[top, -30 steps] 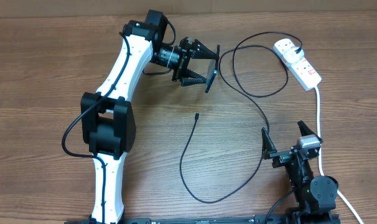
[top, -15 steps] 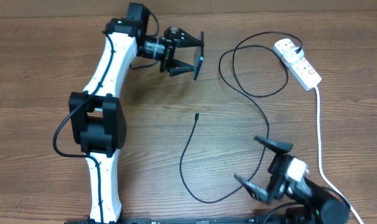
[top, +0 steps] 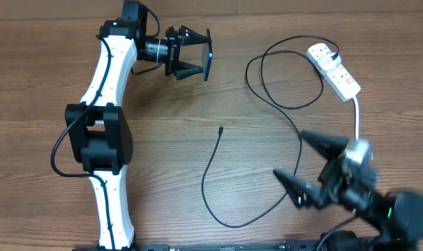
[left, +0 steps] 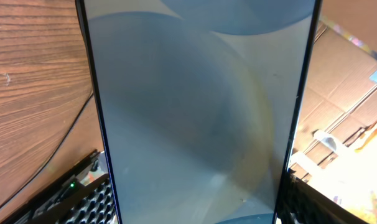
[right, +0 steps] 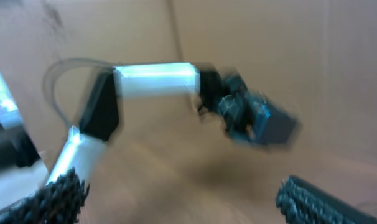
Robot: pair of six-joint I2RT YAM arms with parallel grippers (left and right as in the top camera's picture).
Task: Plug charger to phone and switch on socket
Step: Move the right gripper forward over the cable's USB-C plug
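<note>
My left gripper (top: 195, 59) is part open around the phone (top: 209, 64) and holds it in the air, edge-on, at the table's far middle. In the left wrist view the phone's pale blue screen (left: 195, 106) fills the frame between my fingers (left: 195, 211). The charger's black cable (top: 206, 174) lies on the table, with its connector tip (top: 220, 129) free at the centre and its plug in the white socket (top: 335, 69) at the far right. My right gripper (top: 303, 164) is open, empty and blurred near the front right; its wrist view (right: 188, 199) shows the phone (right: 266, 124) far off.
The socket's thick white cord (top: 357, 122) runs down the right side towards the right arm. The black cable makes a large loop (top: 267, 84) left of the socket. The wooden table (top: 44, 139) carries nothing else.
My left arm has swung left with the phone in its grip. My right arm has lifted and turned, and its fingers now spread wide over the front right.
</note>
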